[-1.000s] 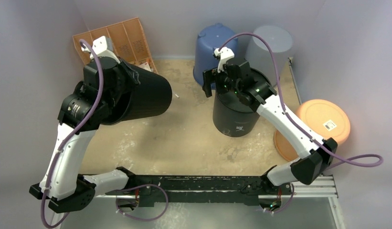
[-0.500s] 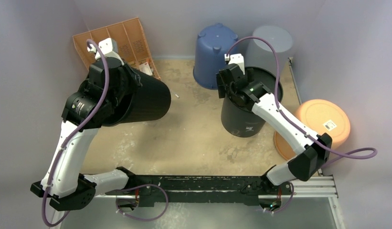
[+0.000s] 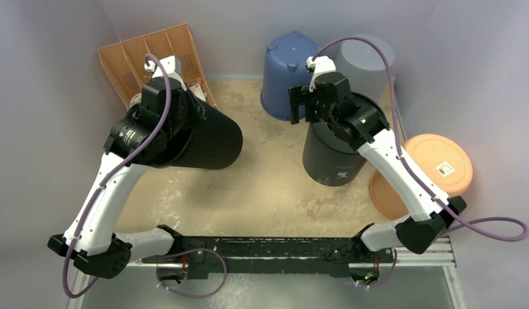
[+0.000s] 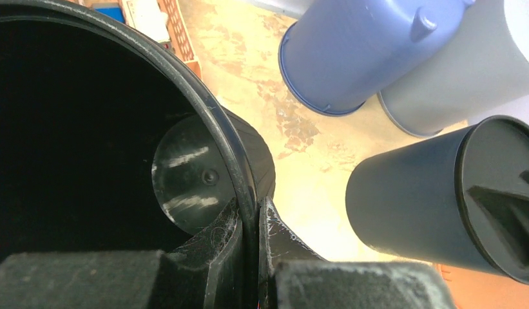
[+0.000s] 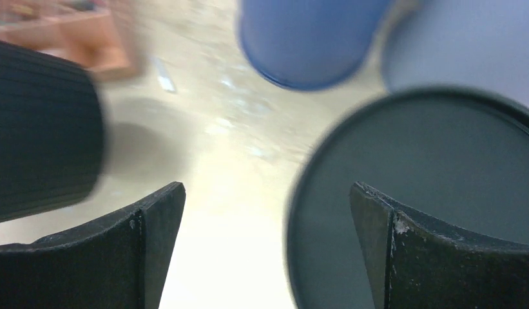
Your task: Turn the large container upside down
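Now, w/ left gripper [image 4: 250, 222] pinched on rim of large container [image 3: 210, 138], held sideways off the table [image 3: 261, 187] at left, roll wrist slowly til mouth faces down; right gripper [image 5: 267, 193] wide, empty.

— Underneath it all?
— A tan table [image 3: 249, 193], scuffed, blotched pale in patches.
— Along the far edge?
— A blue bucket [image 3: 287, 64], bottom up. Just beside it on the right, a pale grey bucket [image 3: 368, 58], bottom up too.
— Closer in?
— A dark grey bin [image 3: 332, 164], right of centre, in front of those two, rimmed mouth upward.
— Out at the sides?
— In the far left corner, an orange crate [image 3: 129, 61] with open compartments. At the right edge, a round orange tub [image 3: 435, 161] with a white label on top.
— Anything small?
— One pale scrap [image 5: 163, 74] on the bare top near the crate; too blurred to name.
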`<state>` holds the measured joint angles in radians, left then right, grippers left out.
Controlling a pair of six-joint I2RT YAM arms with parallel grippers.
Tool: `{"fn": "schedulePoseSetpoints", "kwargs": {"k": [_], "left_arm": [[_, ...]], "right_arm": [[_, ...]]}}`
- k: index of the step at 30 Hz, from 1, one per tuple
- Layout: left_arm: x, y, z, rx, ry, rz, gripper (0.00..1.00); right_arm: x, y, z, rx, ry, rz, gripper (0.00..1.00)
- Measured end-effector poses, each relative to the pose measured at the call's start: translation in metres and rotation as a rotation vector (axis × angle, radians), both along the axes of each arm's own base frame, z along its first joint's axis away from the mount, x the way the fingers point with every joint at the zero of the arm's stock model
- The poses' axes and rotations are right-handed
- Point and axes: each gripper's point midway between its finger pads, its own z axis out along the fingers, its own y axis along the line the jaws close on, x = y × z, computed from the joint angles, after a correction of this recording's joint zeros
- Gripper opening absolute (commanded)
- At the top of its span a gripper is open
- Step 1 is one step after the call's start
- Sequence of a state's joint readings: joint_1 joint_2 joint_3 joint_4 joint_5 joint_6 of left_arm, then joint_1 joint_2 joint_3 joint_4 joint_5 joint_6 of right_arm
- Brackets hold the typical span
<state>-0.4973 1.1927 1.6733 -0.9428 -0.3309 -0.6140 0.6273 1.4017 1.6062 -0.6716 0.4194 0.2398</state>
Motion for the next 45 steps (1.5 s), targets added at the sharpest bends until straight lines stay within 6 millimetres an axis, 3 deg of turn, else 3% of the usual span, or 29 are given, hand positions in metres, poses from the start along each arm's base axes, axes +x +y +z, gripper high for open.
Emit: {"fn": "schedulePoseSetpoints", "kwargs": {"k": [4, 9, 12, 16, 22, 26, 31, 35, 43, 45], "left_arm": [[0.002, -0.004, -0.007, -0.004, 0.011, -0.020, 0.00], [0.004, -0.005, 0.008, -0.053, -0.041, -0.015, 0.00], [0.001, -0.004, 0.025, -0.099, -0.087, -0.006, 0.00], [-0.010, 0.002, 0.058, -0.171, -0.174, 0.004, 0.00], [-0.036, 0.018, 0.107, -0.267, -0.324, 0.018, 0.00], [-0.043, 0.022, 0.123, -0.310, -0.374, 0.025, 0.00], [-0.045, 0.020, 0.131, -0.338, -0.399, 0.012, 0.00], [-0.043, 0.011, 0.132, -0.363, -0.391, -0.017, 0.00], [-0.042, -0.006, 0.141, -0.436, -0.406, -0.086, 0.00], [-0.041, -0.009, 0.141, -0.447, -0.405, -0.098, 0.00]], "right_arm": [[-0.002, 0.041, 0.038, 0.173, -0.065, 0.179, 1.00], [0.007, 0.088, 0.072, 0.311, -0.124, 0.348, 1.00], [0.011, 0.119, 0.073, 0.377, -0.111, 0.462, 1.00], [0.014, 0.143, 0.055, 0.457, -0.030, 0.599, 1.00], [0.021, 0.121, 0.038, 0.659, 0.057, 0.688, 1.00], [0.007, 0.130, 0.039, 0.779, 0.094, 0.801, 1.00], [-0.016, 0.144, 0.037, 0.888, 0.148, 0.922, 1.00], [-0.019, 0.147, 0.046, 0.939, 0.103, 0.968, 1.00], [-0.026, 0.151, 0.063, 1.069, 0.026, 1.074, 0.89], [-0.026, 0.149, 0.063, 1.086, 0.022, 1.081, 0.77]]}}
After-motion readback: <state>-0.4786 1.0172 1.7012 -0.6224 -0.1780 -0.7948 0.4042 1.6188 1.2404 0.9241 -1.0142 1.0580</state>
